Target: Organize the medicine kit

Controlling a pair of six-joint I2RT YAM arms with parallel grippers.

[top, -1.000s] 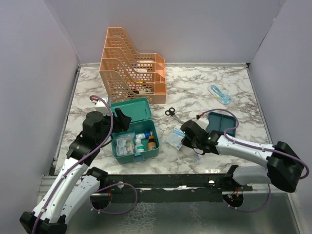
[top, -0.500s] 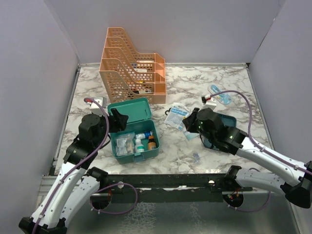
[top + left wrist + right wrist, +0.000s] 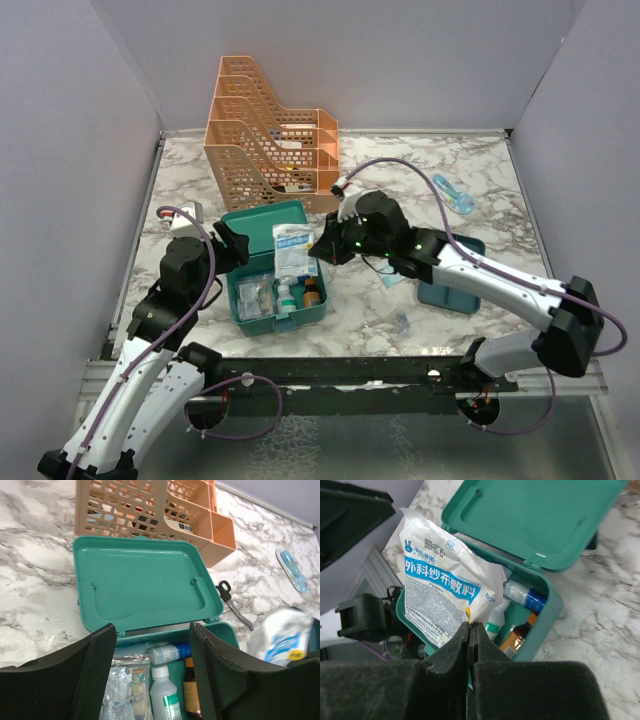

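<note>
The teal medicine kit [image 3: 322, 292] lies open near the left arm, its lid [image 3: 258, 225] folded back flat. Inside are a white bottle [image 3: 162, 695], a brown bottle [image 3: 190, 690], a blue-and-white tube [image 3: 172, 652] and clear bags [image 3: 122, 690]. My right gripper [image 3: 471, 626] is shut on the edge of a white-and-blue dressing packet [image 3: 440, 590], which hangs over the kit's open base [image 3: 292, 248]. My left gripper [image 3: 152, 630] is open and empty at the kit's left side [image 3: 228, 245]. The matching teal tray [image 3: 440, 292] lies to the right, partly under the right arm.
An orange perforated file rack [image 3: 272, 130] stands behind the kit. Black-handled scissors [image 3: 232, 602] lie right of the lid. A blue-and-white item [image 3: 452, 190] rests at the back right, and a small clear piece [image 3: 402, 320] near the front edge.
The right arm has swung left, carrying the packet from the table right of the kit to above its open base. The left arm has drawn back a little to the left.
</note>
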